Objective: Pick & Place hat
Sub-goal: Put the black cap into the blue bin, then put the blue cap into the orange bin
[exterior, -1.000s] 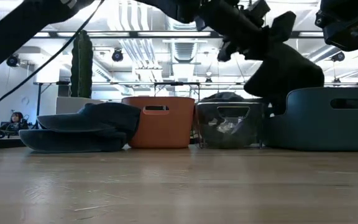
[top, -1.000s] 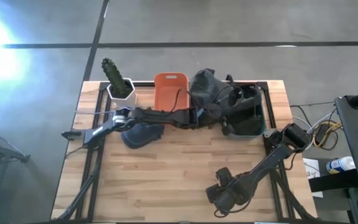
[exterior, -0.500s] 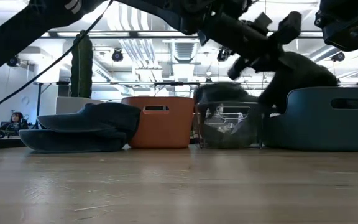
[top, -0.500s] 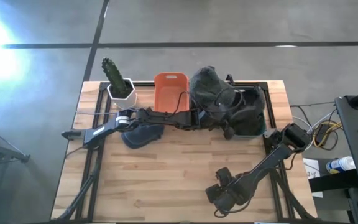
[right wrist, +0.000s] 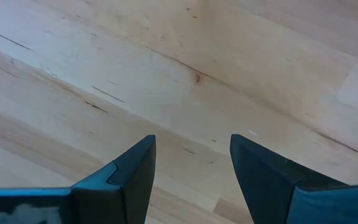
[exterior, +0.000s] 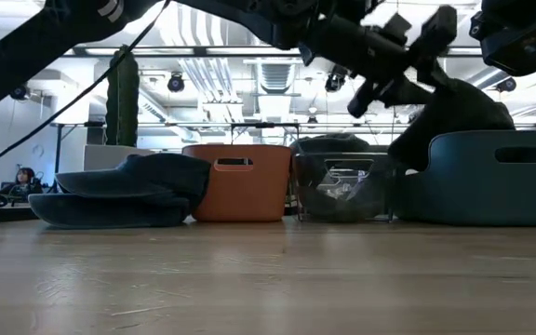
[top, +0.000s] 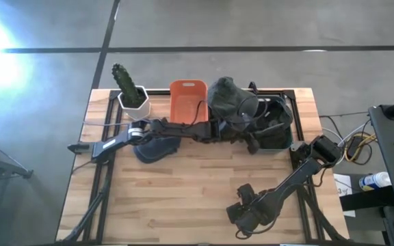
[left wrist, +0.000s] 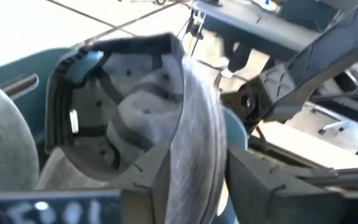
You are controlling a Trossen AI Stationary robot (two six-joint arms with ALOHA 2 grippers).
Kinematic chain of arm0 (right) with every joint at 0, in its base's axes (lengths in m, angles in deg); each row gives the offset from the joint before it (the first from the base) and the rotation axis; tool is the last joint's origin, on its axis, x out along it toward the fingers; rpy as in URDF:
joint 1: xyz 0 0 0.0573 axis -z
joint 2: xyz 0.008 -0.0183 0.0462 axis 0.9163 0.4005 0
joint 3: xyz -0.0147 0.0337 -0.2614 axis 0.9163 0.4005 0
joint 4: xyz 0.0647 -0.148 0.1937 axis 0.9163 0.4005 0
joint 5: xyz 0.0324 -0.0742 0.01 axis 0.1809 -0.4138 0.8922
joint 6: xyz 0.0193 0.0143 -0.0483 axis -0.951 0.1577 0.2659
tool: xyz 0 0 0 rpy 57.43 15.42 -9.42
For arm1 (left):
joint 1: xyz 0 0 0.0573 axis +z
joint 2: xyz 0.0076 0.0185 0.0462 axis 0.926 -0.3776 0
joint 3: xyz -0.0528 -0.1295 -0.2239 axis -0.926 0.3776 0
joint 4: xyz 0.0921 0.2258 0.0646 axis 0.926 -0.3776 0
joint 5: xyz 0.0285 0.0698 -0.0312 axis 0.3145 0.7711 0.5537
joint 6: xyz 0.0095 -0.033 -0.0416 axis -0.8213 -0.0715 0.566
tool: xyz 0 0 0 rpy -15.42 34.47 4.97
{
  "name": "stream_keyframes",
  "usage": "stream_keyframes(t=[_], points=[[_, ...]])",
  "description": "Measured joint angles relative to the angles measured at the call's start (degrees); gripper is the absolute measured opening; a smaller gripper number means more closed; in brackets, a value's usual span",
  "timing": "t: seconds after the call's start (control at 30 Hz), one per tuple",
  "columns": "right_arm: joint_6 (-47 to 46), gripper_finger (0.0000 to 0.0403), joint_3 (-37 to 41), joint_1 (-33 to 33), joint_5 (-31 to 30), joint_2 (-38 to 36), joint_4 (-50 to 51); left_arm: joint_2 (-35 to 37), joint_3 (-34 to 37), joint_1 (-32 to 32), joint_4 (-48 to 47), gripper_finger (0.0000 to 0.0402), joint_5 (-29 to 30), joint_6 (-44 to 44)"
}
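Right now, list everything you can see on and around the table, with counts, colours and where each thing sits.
Wooden table: one, pale butcher-block, under everything.
Potted cactus: one, green in a white pot, back left corner.
Orange plastic bin: one, back edge, centre.
Clear bin: one, right of the orange bin, grey hat on top.
Teal bin: one, back right.
Dark hats: a pile, navy, in front of the cactus.
Grey hat: one, being released into the teal bin.
Left gripper: opening to release the grey hat.
Right gripper: open, low over the front right table.
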Motion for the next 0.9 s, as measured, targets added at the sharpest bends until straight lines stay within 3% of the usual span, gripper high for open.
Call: stream_keyframes(t=[0.3, 0.57, 0.7, 0.9], points=[[0.19, 0.0203, 0.0, 0.0, -0.11, 0.0, -0.11, 3.89, -3.7, -0.04, -7.96, 0.018, 0.26, -3.15], [6.55, 0.0203, 0.04, 0.75, -4.36, 0.0, -2.29, 17.29, -2.4, -2.52, -35.02, 0.0181, 0.37, -9.97], [13.83, 0.0203, 0.91, 2.99, -4.51, -0.02, -6.64, 24.29, 4.03, -5.64, -47.88, 0.0181, 3.19, -4.76], [22.77, 0.0203, 3.75, 8.0, -4.56, -0.02, -14.69, 39.44, 26.5, -12.86, -49.26, 0.0181, 16.39, 17.4]])
